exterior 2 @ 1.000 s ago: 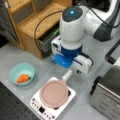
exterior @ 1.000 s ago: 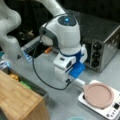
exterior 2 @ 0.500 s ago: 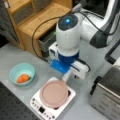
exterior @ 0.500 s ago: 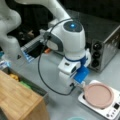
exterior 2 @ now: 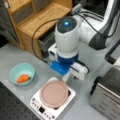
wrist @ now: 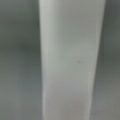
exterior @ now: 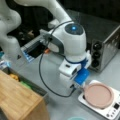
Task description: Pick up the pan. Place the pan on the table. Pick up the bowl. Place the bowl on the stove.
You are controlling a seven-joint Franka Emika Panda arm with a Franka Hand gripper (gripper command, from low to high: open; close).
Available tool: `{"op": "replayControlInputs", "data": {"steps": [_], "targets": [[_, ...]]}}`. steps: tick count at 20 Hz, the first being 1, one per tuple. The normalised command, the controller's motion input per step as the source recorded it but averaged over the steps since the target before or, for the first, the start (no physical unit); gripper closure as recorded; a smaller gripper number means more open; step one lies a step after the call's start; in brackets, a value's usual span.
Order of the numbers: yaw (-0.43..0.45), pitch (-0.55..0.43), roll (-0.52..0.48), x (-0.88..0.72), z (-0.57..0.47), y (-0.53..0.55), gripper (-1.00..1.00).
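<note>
The tool (exterior: 79,86) is low down at the edge of the pan (exterior: 98,95), on the side where the pan's short white handle should be. In both front views the arm's big white head hides the tool's tips, so I cannot tell if it is open or closed, or if it has hold of the handle. The wrist view shows only a pale upright strip, very close up. It may be the handle, but I cannot be sure.

The pan (exterior 2: 54,93) sits flat on the stove (exterior 2: 38,108). So the first step looks not yet done: the pan is not lifted. The bowl (exterior 2: 22,74) rests on the grey counter (exterior 2: 15,57), well apart from the stove, toward a front view's left. It has an orange bit of food (exterior 2: 22,78) in it. Nothing has been moved to its new place yet, I think.

I count one pan, one bowl, one stove and one silver oven (exterior: 106,47).
</note>
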Motion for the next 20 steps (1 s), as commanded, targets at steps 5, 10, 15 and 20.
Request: {"op": "replayControlInputs", "data": {"steps": [5,10,15,20], "targets": [[0.098,0.082,-0.069,0.26,-0.09,-0.04,-1.00],[0.104,0.048,-0.060,0.22,0.02,-0.04,-1.00],[0.100,0.038,-0.058,0.19,0.05,-0.03,-1.00],[0.094,0.051,-0.056,0.17,0.07,-0.02,-1.00]]}}
